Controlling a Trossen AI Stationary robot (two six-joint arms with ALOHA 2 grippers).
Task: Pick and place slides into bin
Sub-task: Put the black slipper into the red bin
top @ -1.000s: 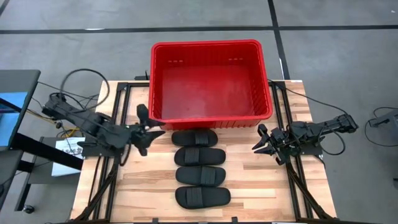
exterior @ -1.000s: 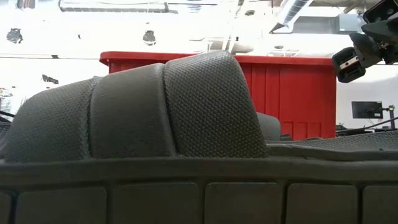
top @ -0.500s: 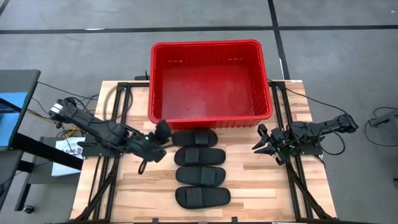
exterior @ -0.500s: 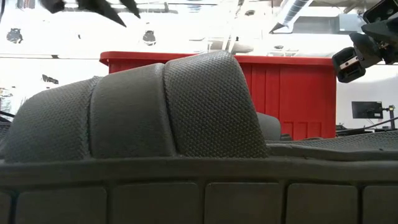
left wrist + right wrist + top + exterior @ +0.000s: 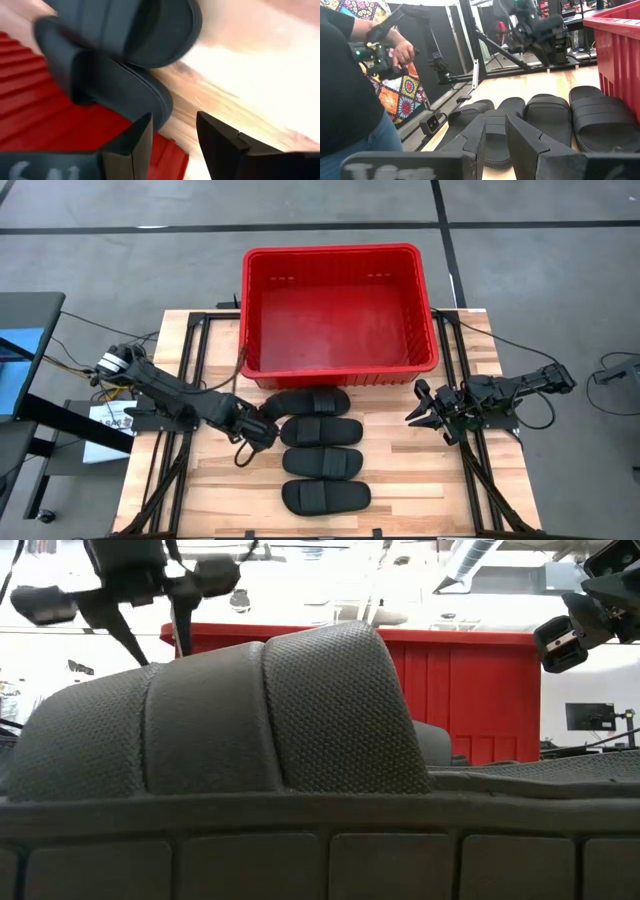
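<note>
Four black slides lie sole-down in a column on the wooden table: the farthest point(image 5: 313, 401) lies beside the bin, then two more point(image 5: 321, 431) point(image 5: 321, 462), then the nearest point(image 5: 326, 497). The red bin point(image 5: 340, 310) stands at the table's far edge. My left gripper point(image 5: 262, 425) is open, low at the left ends of the two farthest slides; its wrist view shows those ends point(image 5: 125, 90) point(image 5: 115, 25) just ahead of the open fingers point(image 5: 172, 135). My right gripper point(image 5: 420, 410) is open and empty, right of the slides.
Black frame rails point(image 5: 190, 380) run along both table sides. The nearest slide's strap point(image 5: 250, 720) fills the low view, with the bin point(image 5: 470, 690) behind it. A person point(image 5: 350, 85) holding a controller stands beyond the table's near edge.
My left gripper has gone almost straight down to the left ends of the two farthest slides, turning as it went. The slides and my right arm have kept still.
</note>
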